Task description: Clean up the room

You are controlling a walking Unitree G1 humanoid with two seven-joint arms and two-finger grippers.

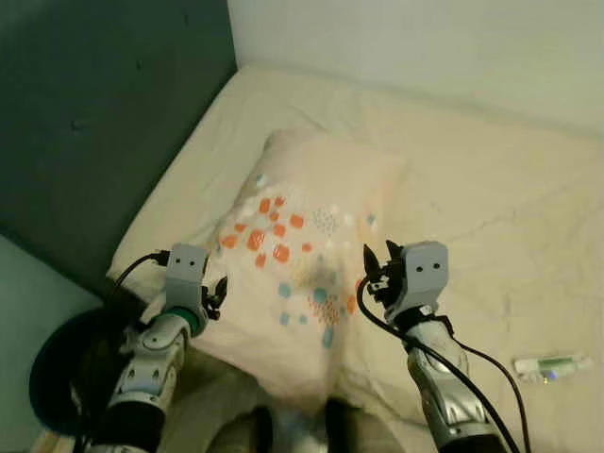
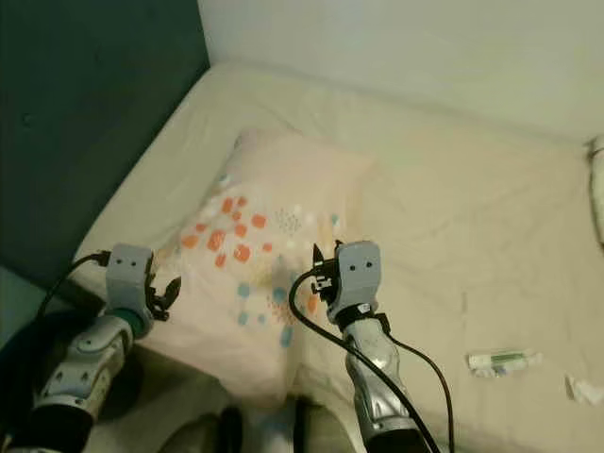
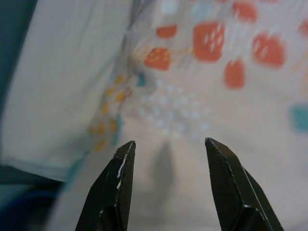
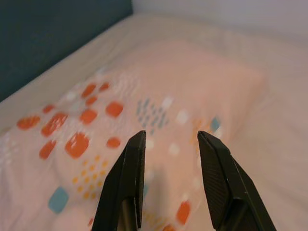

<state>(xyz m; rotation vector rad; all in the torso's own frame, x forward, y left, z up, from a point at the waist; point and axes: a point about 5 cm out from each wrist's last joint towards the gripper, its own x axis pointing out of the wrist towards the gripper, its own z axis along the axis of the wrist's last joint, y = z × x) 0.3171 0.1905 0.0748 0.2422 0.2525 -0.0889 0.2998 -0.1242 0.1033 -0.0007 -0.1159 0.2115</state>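
Pillow [image 1: 307, 250], cream with orange and teal patches, on the mattress [image 1: 491, 198] close to the dark headboard [image 1: 104, 113]; long axis running from the near mattress edge away toward the far wall, slightly oblique. Head views: left gripper [image 1: 215, 294] at the near left edge of the pillow, right gripper [image 1: 376, 274] over its near right flank, pillow lying between and ahead of both (neither clearly nearer; right sits higher over the fabric). Small tube [image 1: 552, 366] farther right on the sheet, well apart. Left wrist view: fingers [image 3: 118, 183] spread wide, empty, aimed at the pillow's patterned side, fabric just beyond the tips. Right wrist view: fingers [image 4: 130, 178] moderately parted, empty, above the patterned top. Probable next step: two-sided grasp at the near corners.
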